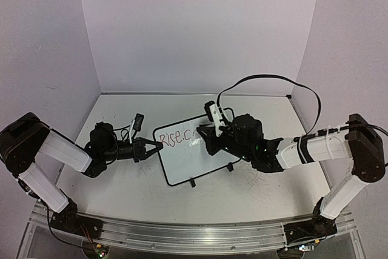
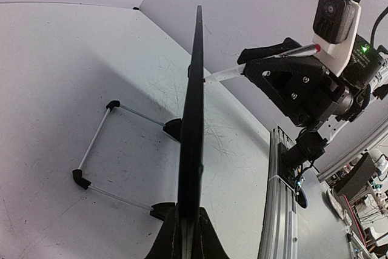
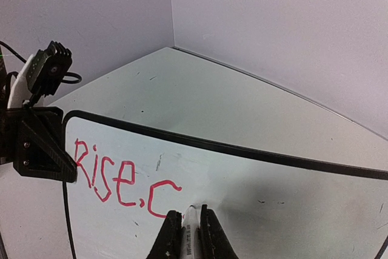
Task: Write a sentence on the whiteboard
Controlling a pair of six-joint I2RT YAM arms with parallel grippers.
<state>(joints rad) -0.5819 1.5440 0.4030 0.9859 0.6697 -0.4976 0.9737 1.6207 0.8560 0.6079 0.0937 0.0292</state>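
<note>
- Your left gripper (image 1: 151, 147) is closed on the left edge of the whiteboard (image 1: 197, 162). In its wrist view the black frame stands edge-on between the two fingers.
- The whiteboard rests on the table (image 1: 151, 192) between your two grippers, with a wire stand (image 2: 97, 144) behind it.
- Your right gripper (image 3: 189, 238) is clamped on a marker (image 3: 190, 222), which sticks out forward between the fingers.
- The marker tip touches the white surface directly in front of this gripper.
- The sentence (image 3: 118, 174), in red, reads "Rise.c". Its last letter is just left of the marker tip.
</note>
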